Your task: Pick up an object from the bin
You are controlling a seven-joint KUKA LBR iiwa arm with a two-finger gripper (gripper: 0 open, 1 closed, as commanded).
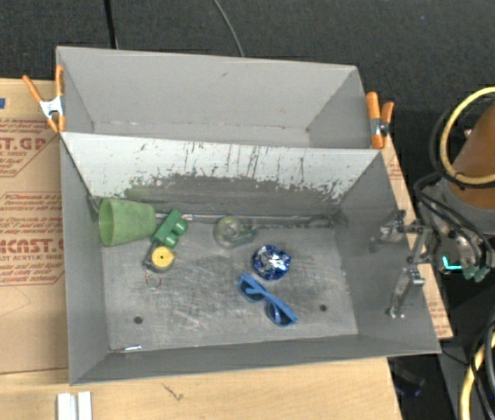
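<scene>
- Grey metal bin (221,103) holds few things; the end effector (402,274) hangs over its right wall, open or closed I cannot tell.
- Nearest, just right of the bin's middle: blue sunglasses (268,298), long axis slanting; patterned blue ball (271,262) just beside.

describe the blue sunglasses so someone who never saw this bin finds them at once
Look at the floor of the grey metal bin, right of its middle, toward the near wall. The blue sunglasses lie there, just below a blue-and-white ball. They are the only flat, two-lensed thing; their neighbour is round.
</scene>
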